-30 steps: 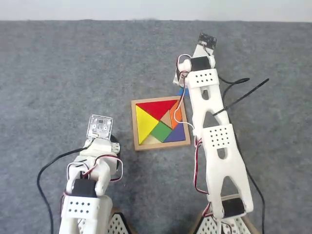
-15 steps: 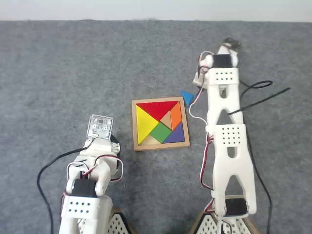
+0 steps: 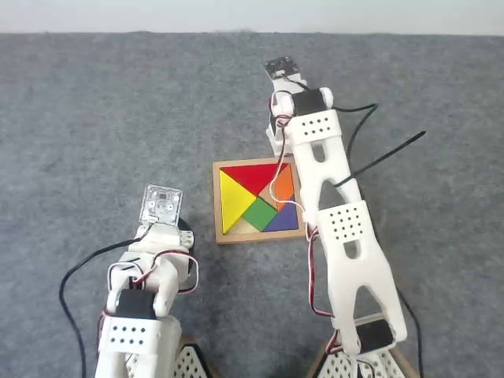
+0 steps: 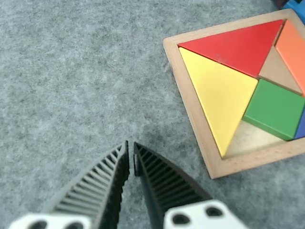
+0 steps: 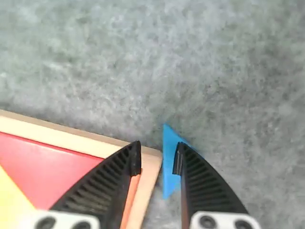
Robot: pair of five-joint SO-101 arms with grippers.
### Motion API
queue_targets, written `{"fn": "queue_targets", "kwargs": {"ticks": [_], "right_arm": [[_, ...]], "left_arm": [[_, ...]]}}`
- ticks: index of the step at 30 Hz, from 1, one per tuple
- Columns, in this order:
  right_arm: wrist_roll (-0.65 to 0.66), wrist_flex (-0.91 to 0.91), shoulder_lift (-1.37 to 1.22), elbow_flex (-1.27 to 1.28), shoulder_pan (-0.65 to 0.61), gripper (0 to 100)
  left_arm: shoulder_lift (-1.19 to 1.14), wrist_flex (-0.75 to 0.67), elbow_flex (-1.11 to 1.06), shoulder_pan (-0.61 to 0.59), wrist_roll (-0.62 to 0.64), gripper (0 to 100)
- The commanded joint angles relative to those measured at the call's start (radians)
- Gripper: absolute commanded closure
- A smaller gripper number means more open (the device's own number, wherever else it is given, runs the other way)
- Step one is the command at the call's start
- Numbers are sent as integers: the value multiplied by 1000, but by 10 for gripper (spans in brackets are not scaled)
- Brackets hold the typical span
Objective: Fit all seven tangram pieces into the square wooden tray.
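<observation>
The right arm point(image 3: 331, 189) has swung back from the open surface point(image 3: 94, 118) and now lies along the tray's right edge, its wrist past the far right corner. The left arm point(image 3: 150, 291) has not stirred.

On the left, the left gripper point(image 4: 131, 147) rests low over bare surface, its jaws drawn almost together on nothing. The tray point(image 4: 197, 109) sits just beside it. The tray holds the red, yellow, green, orange and purple pieces, with two bare wooden gaps point(image 4: 275, 64).

On the right, the right gripper point(image 5: 157, 150) stands partly open and empty. One jaw is above the tray's corner and the other above the blue triangle point(image 5: 167, 167), which lies on the surface against the outside of the rim.

Closing here would probably pinch rim and piece together. The gripper would do better to shift off the tray until both jaws flank the triangle alone. Then it should grip across two edges, lift clear of the rim, and turn the piece to match a gap before lowering.

The right wrist view gives the triangle's contact with the rim, a spot the arm covers from above. The high view gives both arms and the whole tray, and the left wrist view gives the gaps' shapes most plainly.
</observation>
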State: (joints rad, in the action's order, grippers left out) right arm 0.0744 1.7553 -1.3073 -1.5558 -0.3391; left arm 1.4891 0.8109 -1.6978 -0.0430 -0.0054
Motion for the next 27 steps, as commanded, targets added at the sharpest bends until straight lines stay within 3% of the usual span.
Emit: {"fn": "queue_targets", "kwargs": {"ticks": [1,9,23,27], "right_arm": [[75,42,99,0,-5,876],[270,45,99,87,22,875],[295,42,114,161,136,872],[310,41,113,212,117,812]], "left_arm": [[12,5,8,-5,6,985],[12,5,8,-5,6,985],[12,5,8,-5,6,985],[12,5,8,-5,6,985]]}}
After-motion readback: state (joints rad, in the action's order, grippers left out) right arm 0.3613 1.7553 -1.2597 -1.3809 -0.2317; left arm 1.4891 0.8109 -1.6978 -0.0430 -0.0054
